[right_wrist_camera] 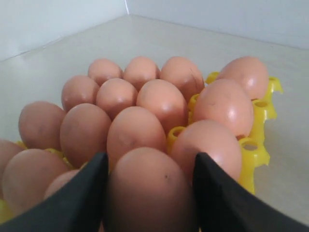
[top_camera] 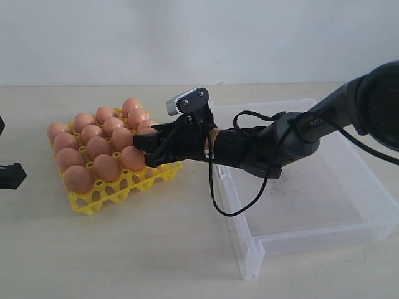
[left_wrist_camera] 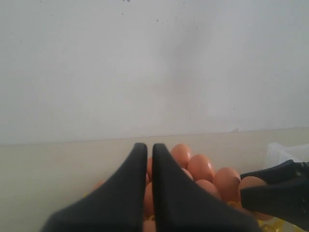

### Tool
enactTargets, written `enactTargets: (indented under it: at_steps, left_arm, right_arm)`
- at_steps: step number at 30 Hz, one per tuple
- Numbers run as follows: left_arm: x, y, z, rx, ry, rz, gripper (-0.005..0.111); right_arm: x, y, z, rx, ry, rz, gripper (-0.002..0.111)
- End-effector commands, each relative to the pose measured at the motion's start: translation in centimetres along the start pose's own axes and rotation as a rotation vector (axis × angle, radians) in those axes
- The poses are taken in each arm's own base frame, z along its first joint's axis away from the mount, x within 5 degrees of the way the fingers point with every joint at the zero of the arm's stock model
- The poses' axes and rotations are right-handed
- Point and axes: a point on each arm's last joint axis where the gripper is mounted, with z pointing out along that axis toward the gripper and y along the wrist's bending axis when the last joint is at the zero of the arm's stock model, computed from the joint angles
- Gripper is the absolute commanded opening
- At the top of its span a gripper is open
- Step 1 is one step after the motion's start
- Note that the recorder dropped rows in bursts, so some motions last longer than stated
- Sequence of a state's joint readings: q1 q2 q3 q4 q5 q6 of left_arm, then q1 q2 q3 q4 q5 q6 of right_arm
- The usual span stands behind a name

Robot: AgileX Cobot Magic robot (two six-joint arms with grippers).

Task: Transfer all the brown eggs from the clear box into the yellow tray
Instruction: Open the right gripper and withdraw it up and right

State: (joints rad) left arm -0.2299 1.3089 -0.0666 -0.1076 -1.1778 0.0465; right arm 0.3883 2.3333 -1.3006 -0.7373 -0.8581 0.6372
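Exterior view: the yellow tray [top_camera: 93,202] sits on the tabletop [top_camera: 156,261], most of its cups holding brown eggs [top_camera: 98,147]. The clear box [top_camera: 324,233] lies just right of the tray, dark scuffs on its floor. Your right fingers [right_wrist_camera: 72,203] reach over the tray's right edge. Right wrist view: they stand wide apart and press both sides of one brown egg [right_wrist_camera: 149,193] at that edge, beside its neighbours. Your left fingers [left_wrist_camera: 130,193], well left of the tray, are closed together on nothing.
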Motion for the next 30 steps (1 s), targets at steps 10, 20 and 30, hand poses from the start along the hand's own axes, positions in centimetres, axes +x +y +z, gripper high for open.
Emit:
enactTargets:
  at_steps: [10,20,30]
  left_arm:
    - [0.0,0.1,-0.2,-0.014,0.002,0.001,0.004]
    - [0.0,0.1,-0.2,-0.014,0.002,0.001,0.004]
    - [0.0,0.1,-0.2,-0.014,0.002,0.001,0.004]
  right_arm:
    - [-0.1,-0.6,0.0,0.065,0.014,0.043,0.015]
    - [0.0,-0.2,0.1,0.052,0.021,0.068,0.060]
    - [-1.2,-0.1,-0.1,0.056,0.006,0.048,0.063]
